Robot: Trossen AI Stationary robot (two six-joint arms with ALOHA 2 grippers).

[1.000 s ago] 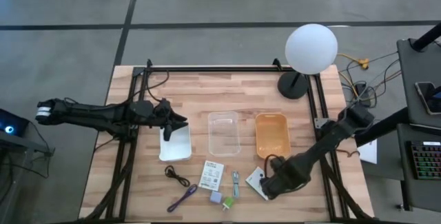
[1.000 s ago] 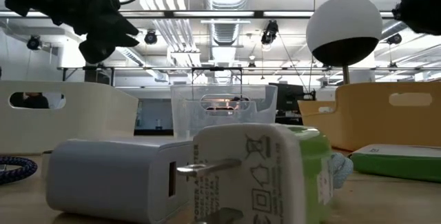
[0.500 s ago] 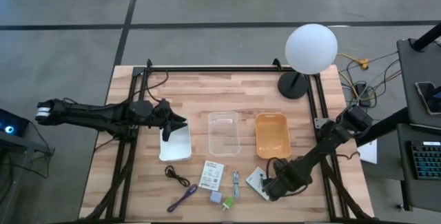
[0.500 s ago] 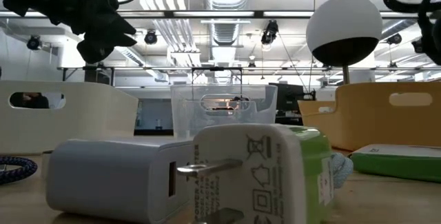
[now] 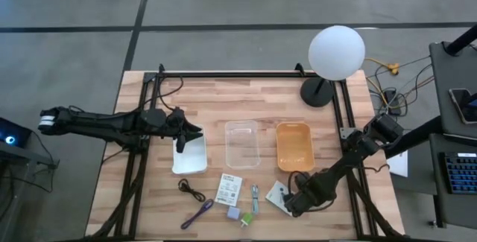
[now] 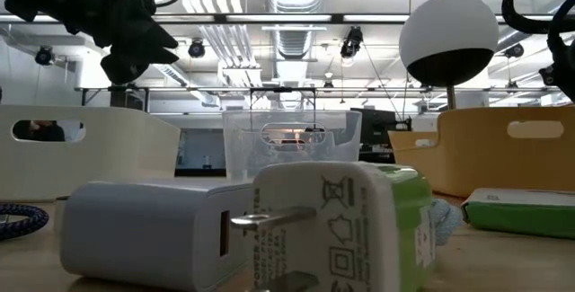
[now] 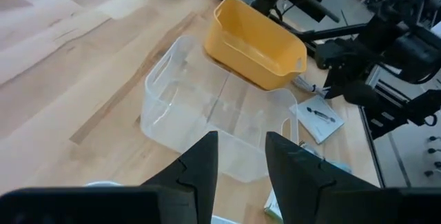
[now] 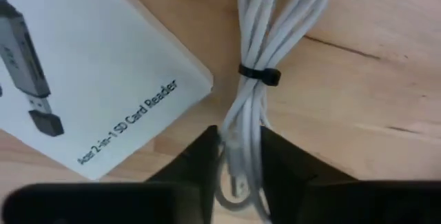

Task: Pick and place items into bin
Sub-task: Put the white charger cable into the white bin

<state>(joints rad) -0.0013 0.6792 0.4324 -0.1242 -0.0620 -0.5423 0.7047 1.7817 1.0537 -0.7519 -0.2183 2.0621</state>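
Note:
My right gripper (image 8: 240, 165) is down at the table's near right, shut on a coiled white cable (image 8: 265, 38) that lies beside a white card-reader box (image 8: 83, 79) (image 5: 276, 193). In the high view the gripper (image 5: 291, 202) hides the cable. My left gripper (image 5: 195, 130) (image 7: 241, 162) hovers open and empty over the white tray (image 5: 190, 156). A black cable (image 5: 191, 190), a purple cable (image 5: 197, 214), a white packet (image 5: 229, 190), a lavender cube (image 5: 233, 214) and a green piece (image 5: 245, 218) lie on the table near the front edge. My right gripper pinches the white cable bundle between its two fingers, just below the black tie (image 8: 242, 131). The fingers come from above, one on each side, across the strands. The cable lies on the table, stretched out ahead of the fingers.
A clear bin (image 5: 241, 144) and an orange bin (image 5: 294, 145) stand in the middle of the table, right of the white tray. A lamp with a white globe (image 5: 335, 52) stands at the far right. A pale blue cable (image 5: 254, 197) lies left of the box.
My right arm has sunk a little toward the table beside the white box. My left arm has kept still over the white tray.

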